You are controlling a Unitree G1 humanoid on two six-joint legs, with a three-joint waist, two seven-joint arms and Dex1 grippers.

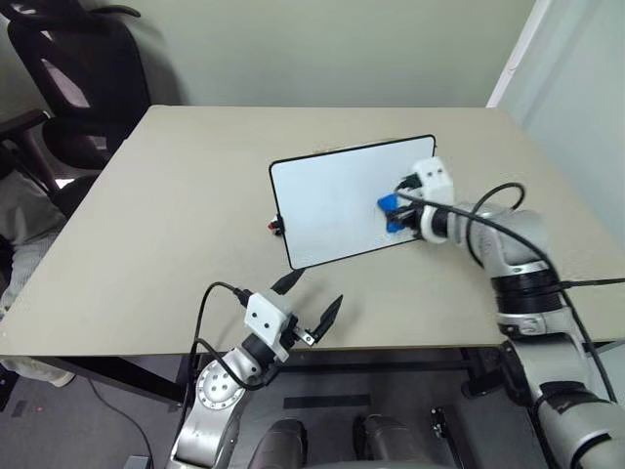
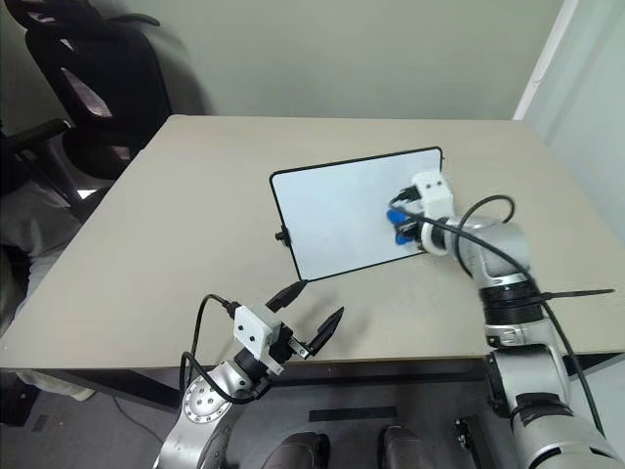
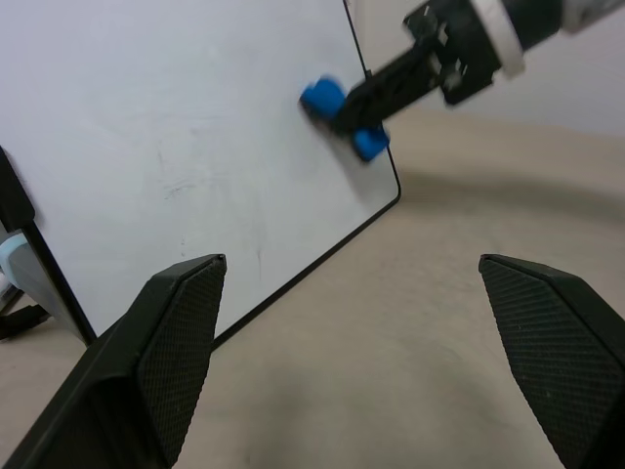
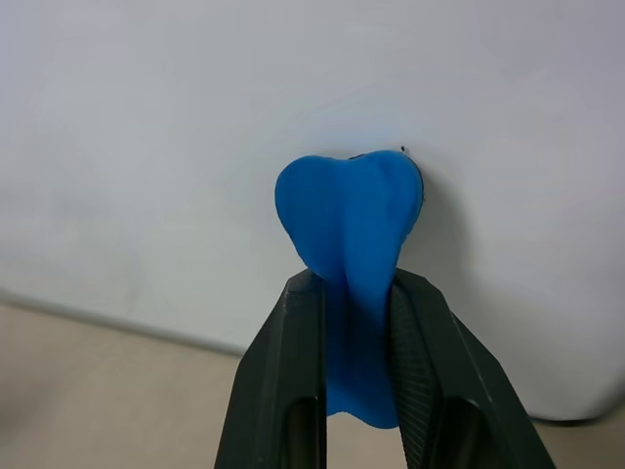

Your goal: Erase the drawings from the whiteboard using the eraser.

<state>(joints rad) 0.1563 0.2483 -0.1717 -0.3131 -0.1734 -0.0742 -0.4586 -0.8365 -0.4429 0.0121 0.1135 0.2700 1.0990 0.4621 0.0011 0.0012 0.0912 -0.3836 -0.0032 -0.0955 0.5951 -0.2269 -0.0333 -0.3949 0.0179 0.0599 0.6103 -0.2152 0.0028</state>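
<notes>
Nearest, the left gripper (image 1: 314, 303) hovers over the beige bench (image 1: 176, 215), jaws wide, empty. Beyond, the right gripper (image 4: 354, 303) pinches the small blue foam eraser (image 4: 352, 220) against the black-rimmed whiteboard (image 1: 332, 200), near its right edge. No red scribble is visible. Risk: the unbraced board skids under pressure.

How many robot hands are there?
2. The left hand hovers open over the table's near edge; the right hand presses a blue eraser on the whiteboard.
</notes>
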